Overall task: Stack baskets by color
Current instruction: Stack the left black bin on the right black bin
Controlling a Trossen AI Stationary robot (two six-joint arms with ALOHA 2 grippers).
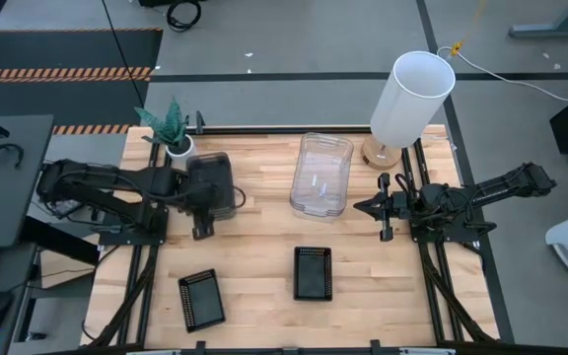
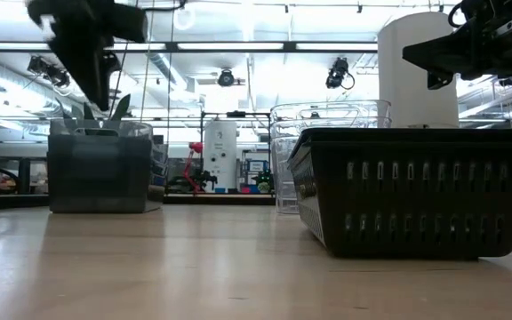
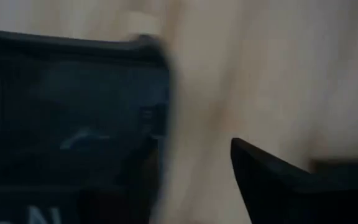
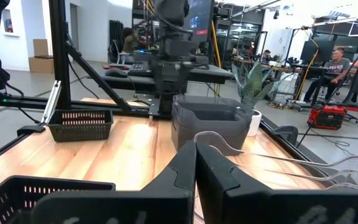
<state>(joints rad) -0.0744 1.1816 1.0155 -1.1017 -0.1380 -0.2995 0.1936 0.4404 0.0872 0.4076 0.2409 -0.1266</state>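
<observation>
Baskets by colour, status: the smoky grey translucent rectangular plastic baskets point(image 1: 211, 184) sit nested as one stack at the desk's point(image 1: 254, 247) back left, beside a small potted green plant point(image 1: 173, 126); the large clear round-cornered plastic baskets point(image 1: 321, 175) stand nested near the back centre, next to a tall white cylinder point(image 1: 413, 97). Black mesh baskets are not yet gathered: one small black mesh basket point(image 1: 200, 299) lies at front left, and a second black mesh rectangular basket point(image 1: 313, 272) lies at front centre, well apart from the first; whether it is one basket or two nested I cannot tell. Left end effector point(image 1: 203, 212) hangs at the near side of the grey stack, fingers apart and holding nothing, which reads as a release onto that stack. Right end effector point(image 1: 384, 207) waits at the right of the desk, just beside the clear stack, clenched and empty. Judgement: grey step looks finished; the next move calls for lifting the left arm clear and taking the front-left mesh basket by its rim to the centre one.
</observation>
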